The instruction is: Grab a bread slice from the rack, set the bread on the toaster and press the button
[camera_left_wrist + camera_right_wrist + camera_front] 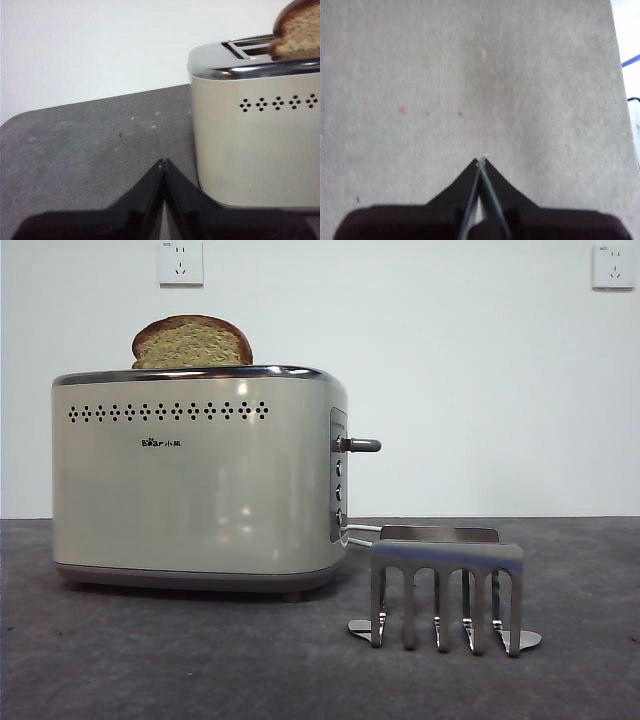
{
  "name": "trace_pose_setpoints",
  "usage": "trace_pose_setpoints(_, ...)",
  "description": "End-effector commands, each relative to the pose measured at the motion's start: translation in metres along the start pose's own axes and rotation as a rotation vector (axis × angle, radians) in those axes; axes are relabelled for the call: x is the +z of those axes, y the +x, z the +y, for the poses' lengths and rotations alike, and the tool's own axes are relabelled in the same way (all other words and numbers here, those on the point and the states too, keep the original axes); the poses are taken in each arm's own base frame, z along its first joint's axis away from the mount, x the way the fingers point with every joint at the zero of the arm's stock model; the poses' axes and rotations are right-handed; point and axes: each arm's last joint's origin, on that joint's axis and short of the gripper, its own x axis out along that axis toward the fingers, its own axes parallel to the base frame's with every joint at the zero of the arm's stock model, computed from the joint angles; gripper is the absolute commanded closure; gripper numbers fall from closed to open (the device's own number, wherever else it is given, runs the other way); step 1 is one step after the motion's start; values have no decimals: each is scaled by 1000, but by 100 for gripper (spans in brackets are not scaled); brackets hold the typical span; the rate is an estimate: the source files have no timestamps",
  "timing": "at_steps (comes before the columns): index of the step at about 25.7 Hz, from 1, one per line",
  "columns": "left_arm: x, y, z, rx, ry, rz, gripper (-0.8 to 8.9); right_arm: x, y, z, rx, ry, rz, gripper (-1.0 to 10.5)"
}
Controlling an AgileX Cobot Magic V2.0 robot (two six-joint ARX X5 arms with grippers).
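The slice of bread (192, 342) stands upright in the top of the toaster (200, 490), its domed brown crust and speckled tan crumb rising above the chrome rim toward the end of the toaster away from the control panel; only its upper part shows, the rest being sunk in the slot. In the left wrist view the same slice (297, 30) pokes up from one slot, with the other slot beside it open and dark. The toaster sits on the dark grey table (150, 660), a row of small vent holes running along its broad cream face above the small logo. From the narrow control panel at the toaster's end the button (362, 445), a short grey lever knob, sticks out sideways near the top of the panel, with small round panel buttons below it. Just beside that same end of the toaster, and nearer the front camera, stands the rack (447, 585), a small shiny steel comb of upright prongs on flat feet, with nothing in it; a thin white cord runs behind it from the toaster's lower corner. The left gripper (163, 162) hangs over the table, back from the toaster and not touching it, its two black jaws pressed together at the tips and holding nothing. The right gripper (481, 161) is over bare table (470, 75), its jaws likewise pressed together and empty. Two wall sockets (180, 262) sit on the white wall behind the toaster.
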Motion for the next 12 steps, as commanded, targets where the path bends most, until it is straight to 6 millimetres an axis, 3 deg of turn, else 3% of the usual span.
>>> trace_pose_setpoints(1, -8, -2, 1, 14, -53, 34, 817, 3, 3, 2, 1, 13, -25, 946)
trace_pose_setpoints(12, -20, -10, 2, 10, -59, 140, 817, 9, 3, 2, 7, 41, -83, 946)
